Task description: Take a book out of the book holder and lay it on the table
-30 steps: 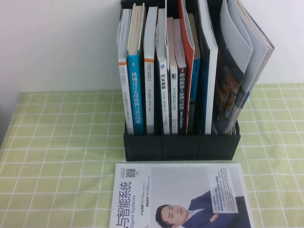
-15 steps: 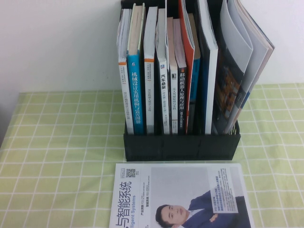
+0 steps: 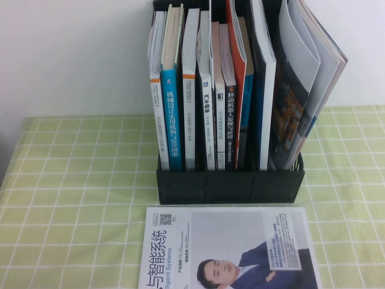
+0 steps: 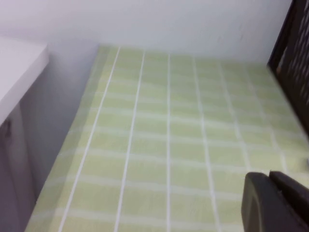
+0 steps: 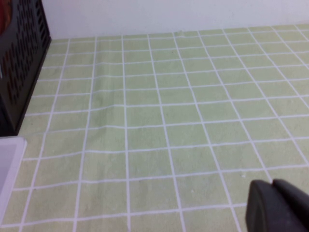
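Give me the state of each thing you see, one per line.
book: upright in the holder, not yet taken out
book holder: full, standing on the table
suit-cover magazine: flat before the holder
left tool: low over the cloth
right tool: low over the cloth

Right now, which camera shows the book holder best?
The high view: the whole book holder with its books. Left wrist shows only an edge beyond the left gripper; right wrist, one perforated side beyond the right gripper.

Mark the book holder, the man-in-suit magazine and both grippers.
book holder (image 3: 230, 186): high view, low front wall.
man-in-suit magazine (image 3: 180, 241): high view, white cover.
left gripper (image 4: 275, 203): left wrist view, dark finger.
right gripper (image 5: 277, 205): right wrist view, dark finger.
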Controlling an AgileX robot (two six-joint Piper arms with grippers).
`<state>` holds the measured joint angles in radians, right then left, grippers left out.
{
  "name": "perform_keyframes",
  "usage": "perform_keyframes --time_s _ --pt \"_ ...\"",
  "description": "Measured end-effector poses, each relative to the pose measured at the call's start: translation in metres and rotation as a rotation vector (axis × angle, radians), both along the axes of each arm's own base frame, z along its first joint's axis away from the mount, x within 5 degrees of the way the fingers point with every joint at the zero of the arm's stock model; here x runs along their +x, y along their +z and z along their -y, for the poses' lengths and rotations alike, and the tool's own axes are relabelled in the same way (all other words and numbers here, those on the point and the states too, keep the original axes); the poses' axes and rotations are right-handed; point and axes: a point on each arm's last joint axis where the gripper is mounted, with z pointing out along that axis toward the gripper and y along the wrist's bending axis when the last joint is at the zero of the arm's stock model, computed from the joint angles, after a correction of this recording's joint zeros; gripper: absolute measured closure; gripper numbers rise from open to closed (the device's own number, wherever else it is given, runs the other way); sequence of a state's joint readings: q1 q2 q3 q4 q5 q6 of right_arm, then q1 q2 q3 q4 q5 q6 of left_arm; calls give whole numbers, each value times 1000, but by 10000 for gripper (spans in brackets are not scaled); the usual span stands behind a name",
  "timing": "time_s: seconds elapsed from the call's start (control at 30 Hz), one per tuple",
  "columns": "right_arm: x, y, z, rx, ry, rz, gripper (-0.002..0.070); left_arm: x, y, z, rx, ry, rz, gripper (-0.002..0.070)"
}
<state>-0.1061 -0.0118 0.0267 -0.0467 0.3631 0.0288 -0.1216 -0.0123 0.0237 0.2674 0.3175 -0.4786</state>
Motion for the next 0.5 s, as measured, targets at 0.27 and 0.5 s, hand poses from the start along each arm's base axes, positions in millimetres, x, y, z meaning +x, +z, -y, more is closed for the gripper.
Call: perform_keyframes --time_s 0.27,0.5 --pt "3 9 0 -12 4 111 678 2 37 11 -36 -118 420 678" --pt "1 61 -2 -74 22 684 678 -21 80 22 -73 -276 961 678"
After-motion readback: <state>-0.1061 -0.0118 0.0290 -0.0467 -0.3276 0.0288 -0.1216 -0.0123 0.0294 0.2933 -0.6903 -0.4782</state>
